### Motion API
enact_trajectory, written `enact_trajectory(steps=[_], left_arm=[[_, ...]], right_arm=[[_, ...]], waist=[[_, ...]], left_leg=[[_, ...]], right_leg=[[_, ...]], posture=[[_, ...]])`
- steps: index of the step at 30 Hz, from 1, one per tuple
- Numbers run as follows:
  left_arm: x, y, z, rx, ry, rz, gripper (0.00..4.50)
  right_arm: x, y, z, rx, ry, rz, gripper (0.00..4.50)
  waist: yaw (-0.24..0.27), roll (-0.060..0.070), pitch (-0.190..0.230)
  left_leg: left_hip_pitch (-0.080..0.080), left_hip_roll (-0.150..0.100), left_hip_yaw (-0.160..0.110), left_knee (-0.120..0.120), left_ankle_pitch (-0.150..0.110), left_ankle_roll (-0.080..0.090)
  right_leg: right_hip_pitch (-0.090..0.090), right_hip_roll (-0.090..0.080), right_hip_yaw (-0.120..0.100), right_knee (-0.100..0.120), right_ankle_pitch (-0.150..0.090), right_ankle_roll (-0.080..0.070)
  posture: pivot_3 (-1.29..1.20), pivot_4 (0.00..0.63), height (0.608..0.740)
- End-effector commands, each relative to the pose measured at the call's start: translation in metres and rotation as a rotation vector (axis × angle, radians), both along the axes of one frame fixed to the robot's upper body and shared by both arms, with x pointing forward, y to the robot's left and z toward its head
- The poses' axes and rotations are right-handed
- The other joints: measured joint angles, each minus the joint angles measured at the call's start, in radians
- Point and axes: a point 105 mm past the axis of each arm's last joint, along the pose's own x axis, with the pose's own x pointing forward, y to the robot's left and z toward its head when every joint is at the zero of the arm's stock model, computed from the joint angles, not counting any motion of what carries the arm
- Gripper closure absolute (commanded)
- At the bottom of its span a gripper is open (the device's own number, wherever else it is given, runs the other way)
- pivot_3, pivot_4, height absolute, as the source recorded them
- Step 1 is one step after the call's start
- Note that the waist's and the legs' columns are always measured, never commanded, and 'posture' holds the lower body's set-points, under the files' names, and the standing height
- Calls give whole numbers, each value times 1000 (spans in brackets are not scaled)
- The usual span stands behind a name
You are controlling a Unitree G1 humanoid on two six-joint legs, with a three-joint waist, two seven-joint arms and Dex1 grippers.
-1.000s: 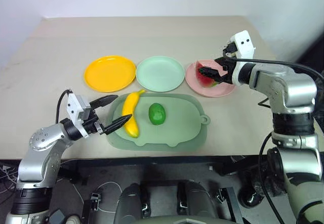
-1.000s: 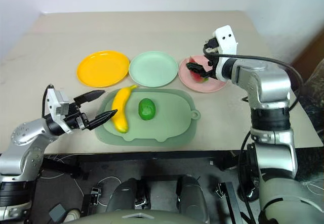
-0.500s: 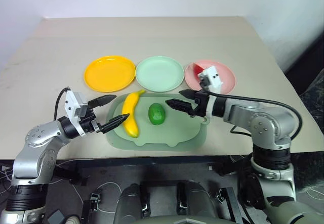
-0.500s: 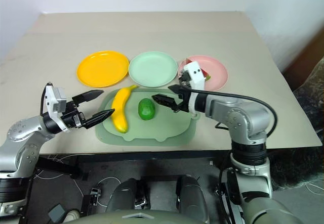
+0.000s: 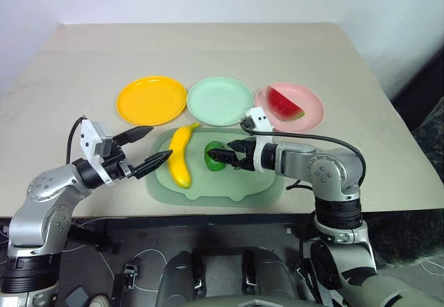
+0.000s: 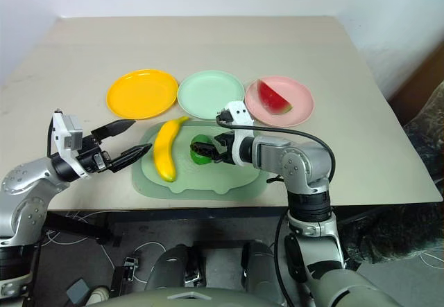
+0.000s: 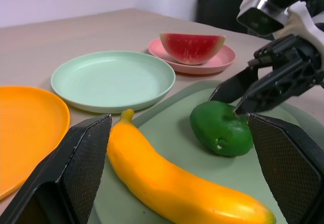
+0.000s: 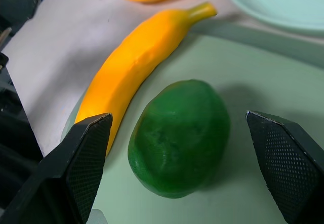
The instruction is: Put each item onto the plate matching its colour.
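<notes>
The right pincer (image 5: 220,157) hangs low over the pale green tray (image 5: 260,182), its two black fingers spread apart with the dark-green fruit (image 5: 212,156) between their tips. From the right wrist view the fruit (image 8: 178,137) sits centred between the fingers with clear space on both sides, so nothing is grasped.

The left pincer (image 5: 151,147) hovers at the tray's left edge, also spread wide and holding nothing, its fingers aimed toward the yellow banana (image 5: 180,156). The banana lies on the tray just beside the green fruit, its stem end pointing toward the plates.

Beyond the tray, three round plates stand in a row on the beige worktop (image 5: 208,50). The yellow-orange plate (image 5: 150,100) is on the left and carries nothing. The mint green plate (image 5: 220,100) in the middle is likewise bare. The pink plate (image 5: 309,118) on the right holds the red watermelon wedge (image 5: 285,104), rind side toward the plate's near rim.
</notes>
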Motion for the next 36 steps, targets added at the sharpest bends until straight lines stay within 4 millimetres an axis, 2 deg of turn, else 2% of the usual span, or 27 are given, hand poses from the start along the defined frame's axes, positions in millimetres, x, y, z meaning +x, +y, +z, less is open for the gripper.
enact_trajectory(steps=[1, 5, 8, 10, 11, 16, 18, 21, 24, 28, 33, 36], left_arm=[[-4, 0, 14, 8, -52, -1, 0], [-4, -1, 14, 9, -53, 1, 0], [-4, -1, 14, 13, -52, 2, 0], [-4, -1, 14, 15, -52, 2, 0], [-4, -1, 14, 15, -51, 3, 0], [-5, -1, 14, 14, -52, 10, 0], [-5, -2, 14, 12, -54, 15, 0], [-6, -4, 13, 10, -54, 16, 0], [-7, -6, 12, 11, -53, 12, 0], [-8, -7, 11, 12, -54, 15, 0], [-7, -8, 12, 9, -62, 21, 0], [-8, -8, 13, 12, -66, 27, 0]], right_arm=[[4, 9, 3, -8, -34, 6, 40], [5, 12, -3, -40, -30, 14, 40], [9, 11, 2, -34, -65, 6, 604], [9, 8, 13, -27, -112, 21, 1238], [9, 6, 20, -22, -134, 28, 1413], [14, 0, 70, 61, -242, 83, 1456], [26, -2, 91, 74, -304, 70, 1456], [49, 0, 100, 75, -335, 23, 1456], [75, 3, 97, 61, -330, -30, 1456], [100, 10, 84, -2, -341, -57, 1456], [124, 17, 63, -91, -351, -103, 1456], [136, 13, 48, -206, -388, -160, 1456]], waist=[[0, 0, 0], [1, 0, 0], [0, 0, 0], [1, 0, 0], [1, 0, 0], [0, 0, 0], [-2, 0, 0], [-1, 0, 0], [-1, 0, 0], [-2, 0, 0], [-3, 0, 0], [-2, 0, 0]], left_leg=[[0, 0, 0, 0, 0, 0], [0, 0, 0, 0, 0, 0], [0, 0, 0, 0, 0, 0], [0, 0, 0, 0, 0, 0], [0, 0, 0, 0, 0, 0], [0, 0, 0, 0, 0, 0], [0, 0, 0, 0, 0, 0], [0, 0, 0, 0, 0, 0], [0, 0, 1, 0, 0, 0], [0, 0, 1, 0, 0, 0], [-1, 0, 2, 0, 0, 0], [-1, 0, 2, 0, 0, 0]], right_leg=[[0, 0, 0, 0, 0, 0], [0, 0, 0, 0, 0, 0], [0, 0, 0, 0, 0, 0], [0, 0, 0, 0, 0, 0], [0, 0, 0, 0, 0, 0], [0, 0, 0, 0, 0, 0], [-1, 0, 0, 0, 0, 0], [-1, 0, 0, 0, 0, 0], [0, 0, 0, 0, 0, 0], [-1, 0, 0, 0, 0, 0], [-2, 0, 0, 0, 0, 0], [-2, 0, 0, 0, 0, 0]], posture=[[0, 150, 695], [0, 150, 695], [0, 150, 695], [0, 150, 695], [0, 150, 695], [0, 150, 695], [0, 150, 695], [0, 150, 695], [0, 150, 695], [0, 150, 695], [0, 150, 695], [0, 150, 695]])
